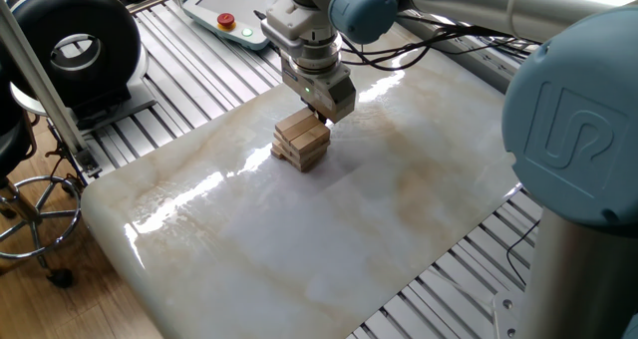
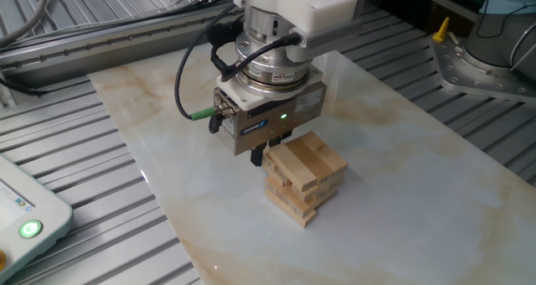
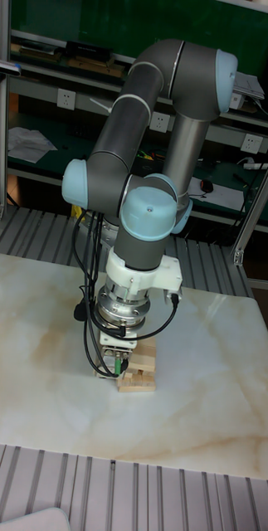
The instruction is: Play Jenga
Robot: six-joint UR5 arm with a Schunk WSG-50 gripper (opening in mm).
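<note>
Where fingers meet Jenga (image 2: 305, 178), hand (image 2: 270, 151) plainly visible (fingers spread or pinching: cannot tell).

Robot arm (image 3: 142, 124): grey tubular links showing pale blue caps at the joints; one cap is bearing an embossed maker's logo. Wrist: a white housing is topping a ribbed silver ring. Gripper (image 2: 272, 145): silvery boxy body wearing a blue label, with a small green light glowing. Black cables are looping from the wrist, one ending in a green plug.
</note>
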